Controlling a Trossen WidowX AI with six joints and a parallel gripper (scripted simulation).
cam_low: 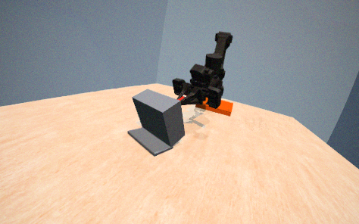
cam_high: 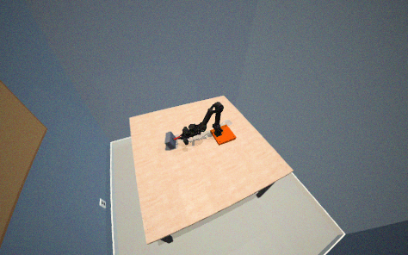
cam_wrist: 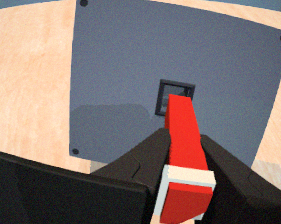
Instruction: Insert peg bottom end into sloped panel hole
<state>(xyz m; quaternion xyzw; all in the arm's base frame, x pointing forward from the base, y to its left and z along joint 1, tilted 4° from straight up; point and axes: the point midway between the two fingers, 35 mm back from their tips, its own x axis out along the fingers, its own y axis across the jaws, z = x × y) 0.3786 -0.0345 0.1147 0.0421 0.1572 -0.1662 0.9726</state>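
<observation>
The sloped grey panel [cam_high: 170, 140] [cam_low: 174, 122] [cam_wrist: 116, 65] stands in front of the arm, its face towards the gripper. A square hole with a dark rim [cam_wrist: 159, 97] is in its face. My gripper [cam_high: 182, 137] [cam_wrist: 180, 141] is shut on the red square peg [cam_high: 176, 138] [cam_low: 181, 98] [cam_wrist: 183, 125], which has a white band near its rear end. The peg points at the panel. In the wrist view its far end covers the lower right part of the hole, whose upper left part still shows. Whether the tip touches the face or rim cannot be told.
The panel's flat base plate [cam_low: 148, 141] lies on the wooden table [cam_high: 184, 185] [cam_low: 75, 170]. The arm's orange base [cam_high: 225, 137] [cam_low: 226, 108] stands behind the gripper. Dark screw heads [cam_wrist: 84, 3] [cam_wrist: 75, 151] mark the panel's corners.
</observation>
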